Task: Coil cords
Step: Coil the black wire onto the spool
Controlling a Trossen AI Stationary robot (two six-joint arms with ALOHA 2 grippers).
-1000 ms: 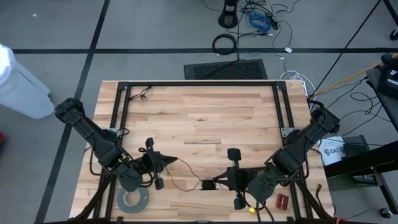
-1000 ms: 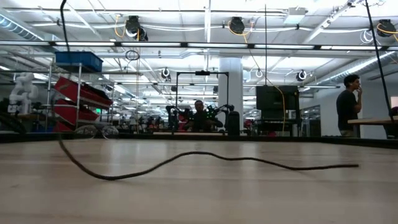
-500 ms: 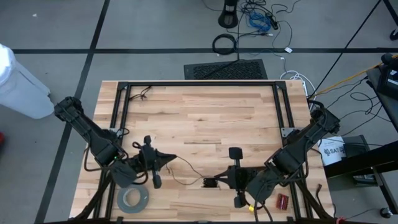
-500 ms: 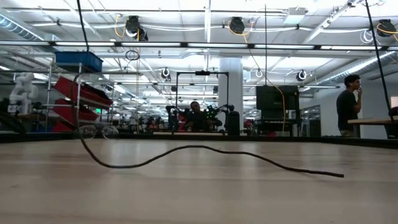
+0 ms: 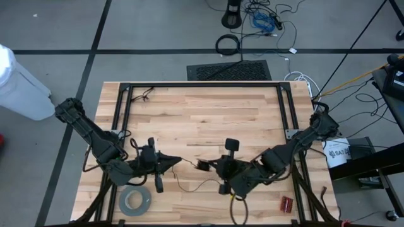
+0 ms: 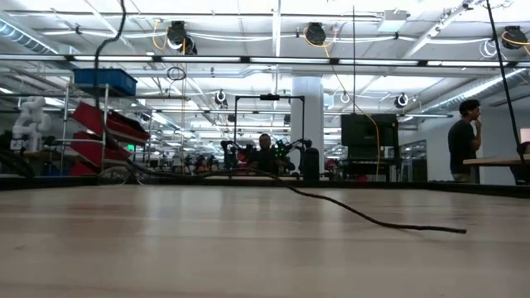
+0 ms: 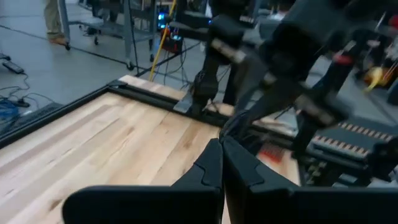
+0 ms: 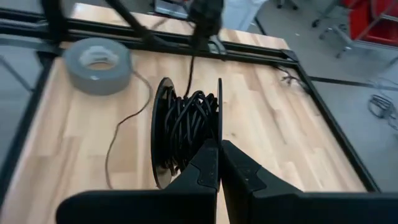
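The cord is a thin dark wire (image 6: pixel 373 220) joined to a small black spool (image 8: pixel 185 130), with several turns wound between the spool's two discs. My right gripper (image 8: pixel 219 144) is shut on the spool above the table's near middle (image 5: pixel 203 166). Just to its left, my left gripper (image 5: pixel 179 162) is shut on the wire. A short strand (image 8: pixel 189 68) runs straight from the left gripper to the spool. Another slack length (image 8: pixel 115 146) loops over the wood, and its free end (image 6: pixel 462 230) lies on the table. My left gripper pinches the wire (image 5: pixel 182 162) at its fingertips, pointing nearly level toward the table's right. From there one strand runs to the spool. My right gripper pinches the spool at its rim nearest the wrist (image 8: pixel 214 134), apparently one disc's edge, slanting down from the table's right. The spool is lifted clear with its discs upright.
A wide grey tape roll (image 5: pixel 136 200) lies flat near the front edge, below my left gripper. A small red object (image 5: pixel 287 203) lies at the front right. A black frame (image 5: pixel 202 84) borders the table's far side. Bare wood stretches toward the far edge.
My right gripper has carried the spool toward the far left, close up to my left gripper. My left gripper has risen a little and tipped up toward level. The wire's left part has lifted off the table. Its free end still lies on the wood.
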